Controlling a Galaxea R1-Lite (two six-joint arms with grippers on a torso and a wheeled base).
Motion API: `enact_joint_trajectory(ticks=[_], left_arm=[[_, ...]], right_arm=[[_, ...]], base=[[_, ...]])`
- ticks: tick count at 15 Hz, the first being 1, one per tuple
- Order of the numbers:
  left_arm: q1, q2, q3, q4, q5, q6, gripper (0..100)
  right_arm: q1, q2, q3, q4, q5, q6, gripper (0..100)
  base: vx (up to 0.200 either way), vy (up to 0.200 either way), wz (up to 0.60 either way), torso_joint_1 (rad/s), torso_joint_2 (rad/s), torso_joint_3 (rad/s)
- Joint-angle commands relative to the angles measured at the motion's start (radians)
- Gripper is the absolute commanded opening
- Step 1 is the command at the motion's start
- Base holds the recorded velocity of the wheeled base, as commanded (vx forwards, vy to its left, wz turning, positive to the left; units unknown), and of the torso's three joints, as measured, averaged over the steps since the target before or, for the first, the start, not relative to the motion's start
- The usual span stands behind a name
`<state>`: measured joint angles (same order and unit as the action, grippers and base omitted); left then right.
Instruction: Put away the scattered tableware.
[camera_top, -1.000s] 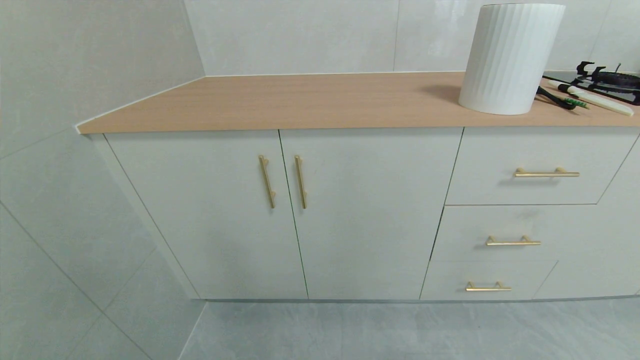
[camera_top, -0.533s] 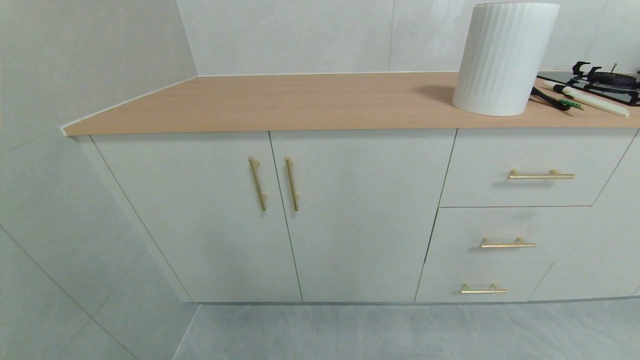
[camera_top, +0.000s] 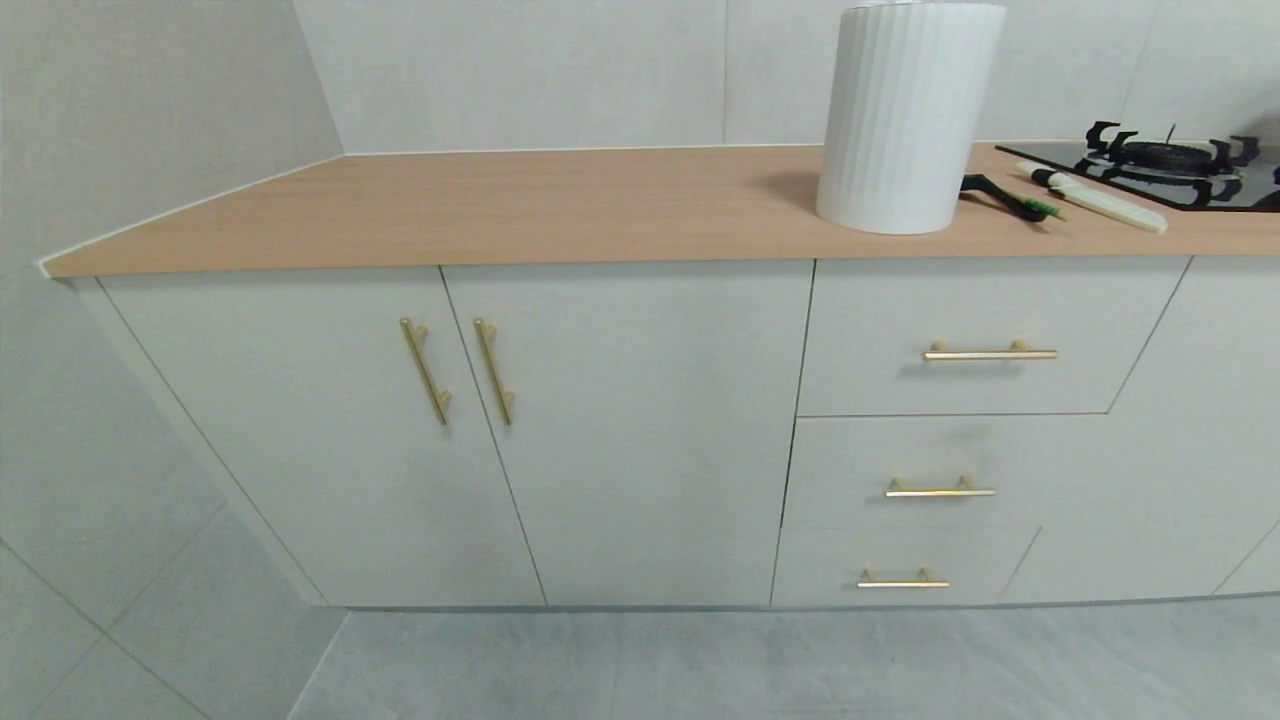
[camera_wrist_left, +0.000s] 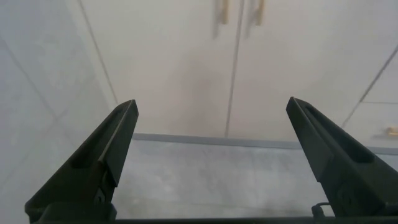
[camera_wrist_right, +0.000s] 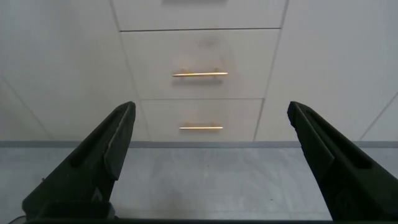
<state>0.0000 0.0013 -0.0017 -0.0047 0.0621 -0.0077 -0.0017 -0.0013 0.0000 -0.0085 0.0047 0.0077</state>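
Head view: the scattered tableware lies on the right part of the worktop (camera_top: 500, 205). It consists of a black utensil (camera_top: 990, 192) with a green end and a long white utensil (camera_top: 1100, 203) with a dark end. Both lie flat, side by side and close together. Whether they touch cannot be determined. The black utensil runs out from just beside the base of a white ribbed container (camera_top: 908, 115), which stands upright on the worktop. The white utensil lies between the black one and a black gas hob (camera_top: 1170, 165) at the far right.

Below the worktop, the two cabinet doors (camera_top: 330, 440) are shut, with a pair of upright gold handles (camera_top: 425, 370) either side of the gap between them. To their right are three shut drawers, one above another, each with a horizontal gold handle: top (camera_top: 990, 352), middle (camera_top: 940, 490), bottom (camera_top: 903, 581). Pale tiled floor (camera_top: 700, 665) lies in front of the cabinet, and a tiled wall (camera_top: 150, 120) closes off the left end.

Left wrist view: the left tool (camera_wrist_left: 210, 104) is spread wide with nothing between its fingers. It is low over the floor and faces the cabinet doors.

Right wrist view: the right tool (camera_wrist_right: 210, 106) is likewise spread wide and holds nothing. It is low over the floor and faces the middle and bottom drawers. Both tools are well apart from the tableware.
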Motion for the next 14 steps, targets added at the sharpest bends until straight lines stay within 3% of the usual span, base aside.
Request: enact_joint_trajectory(ticks=[1,14], left_arm=[[0.000,0.000,0.000,0.000,0.001,0.000,100],[0.000,0.000,0.000,0.000,0.001,-0.002,100]], right_arm=[[0.000,0.001,0.000,-0.001,0.000,0.000,100],[0.000,0.003,0.000,-0.001,0.000,-0.002,100]], base=[[0.000,-0.200,0.00,0.002,0.00,-0.002],[0.000,0.000,0.00,0.000,0.00,0.000]])
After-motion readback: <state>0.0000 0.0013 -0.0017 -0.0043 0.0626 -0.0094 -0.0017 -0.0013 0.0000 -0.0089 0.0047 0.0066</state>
